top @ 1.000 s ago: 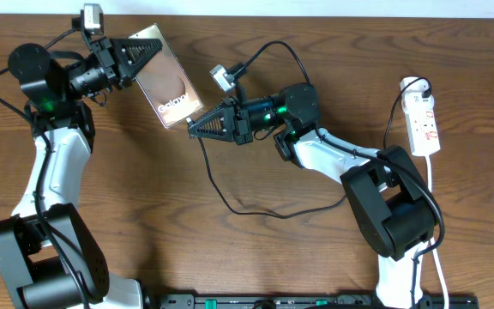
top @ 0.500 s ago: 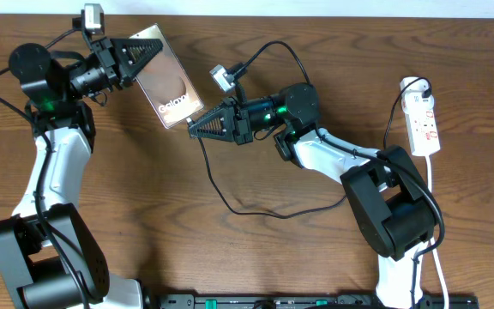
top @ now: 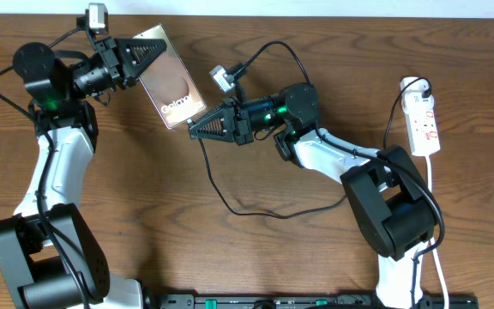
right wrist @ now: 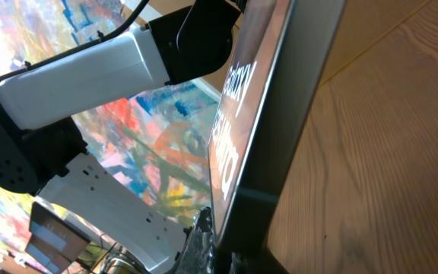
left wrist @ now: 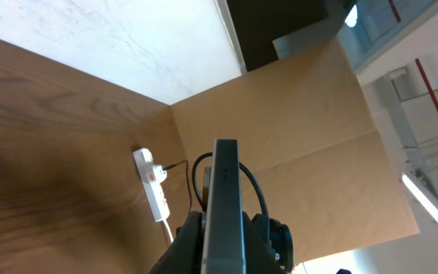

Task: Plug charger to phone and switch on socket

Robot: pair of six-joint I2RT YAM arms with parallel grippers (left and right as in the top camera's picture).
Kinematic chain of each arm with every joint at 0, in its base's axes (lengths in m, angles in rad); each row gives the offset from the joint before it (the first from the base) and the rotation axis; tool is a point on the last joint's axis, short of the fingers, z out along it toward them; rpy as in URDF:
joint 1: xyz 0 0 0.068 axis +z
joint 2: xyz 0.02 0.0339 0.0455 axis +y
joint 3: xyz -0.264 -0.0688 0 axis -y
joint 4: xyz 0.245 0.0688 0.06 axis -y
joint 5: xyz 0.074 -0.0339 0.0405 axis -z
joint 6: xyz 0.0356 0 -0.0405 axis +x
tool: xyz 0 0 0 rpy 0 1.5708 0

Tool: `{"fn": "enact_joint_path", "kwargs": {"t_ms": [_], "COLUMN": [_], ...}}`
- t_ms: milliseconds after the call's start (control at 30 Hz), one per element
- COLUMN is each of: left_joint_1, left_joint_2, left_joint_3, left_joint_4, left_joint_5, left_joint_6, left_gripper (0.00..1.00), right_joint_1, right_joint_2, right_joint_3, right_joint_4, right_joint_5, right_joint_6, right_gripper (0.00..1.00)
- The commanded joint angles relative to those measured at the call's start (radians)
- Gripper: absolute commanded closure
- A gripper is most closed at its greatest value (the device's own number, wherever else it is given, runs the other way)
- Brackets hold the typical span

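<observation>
The phone (top: 171,86), glossy brownish with white lettering, is held up off the table and tilted. My left gripper (top: 151,53) is shut on its far end. In the left wrist view the phone (left wrist: 225,183) shows edge-on between the fingers (left wrist: 225,247). My right gripper (top: 194,129) sits at the phone's lettered end and is shut on the charger's plug tip. The charger's thin black cable (top: 230,202) loops down over the table. In the right wrist view the phone's edge (right wrist: 280,114) meets the jaws (right wrist: 238,255); the plug tip is hidden there. The white socket (top: 424,120) lies far right and also shows in the left wrist view (left wrist: 152,186).
The socket's white cord (top: 431,184) runs down the table's right edge. The right arm's base (top: 393,215) stands at lower right and the left arm's base (top: 45,257) at lower left. A black rail (top: 298,302) runs along the front edge.
The left arm has shifted slightly to the right, bringing the phone's lettered end a little closer to the right gripper. The right arm has stayed still.
</observation>
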Motion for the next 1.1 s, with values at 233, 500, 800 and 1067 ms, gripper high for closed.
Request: {"fn": "enact_joint_path", "kwargs": {"t_ms": [233, 500, 800, 1067], "left_joint_1": [-0.011, -0.011, -0.047, -0.050], "left_joint_2": [-0.022, -0.022, -0.022, -0.022], "left_joint_3": [0.023, 0.020, 0.011, 0.010], "left_joint_4": [0.005, 0.005, 0.005, 0.005], "left_joint_5": [0.094, 0.102, 0.101, 0.101], "left_joint_6": [0.069, 0.069, 0.077, 0.081], "left_gripper": [0.93, 0.93, 0.93, 0.93], "right_joint_1": [0.004, 0.004, 0.004, 0.002], "right_joint_2": [-0.002, -0.002, -0.002, -0.002], "right_joint_3": [0.005, 0.005, 0.005, 0.005], "right_joint_4": [0.003, 0.003, 0.003, 0.003], "right_joint_5": [0.060, 0.097, 0.139, 0.177], "right_joint_6": [0.060, 0.055, 0.048, 0.048], "right_gripper": [0.99, 0.99, 0.99, 0.99]}}
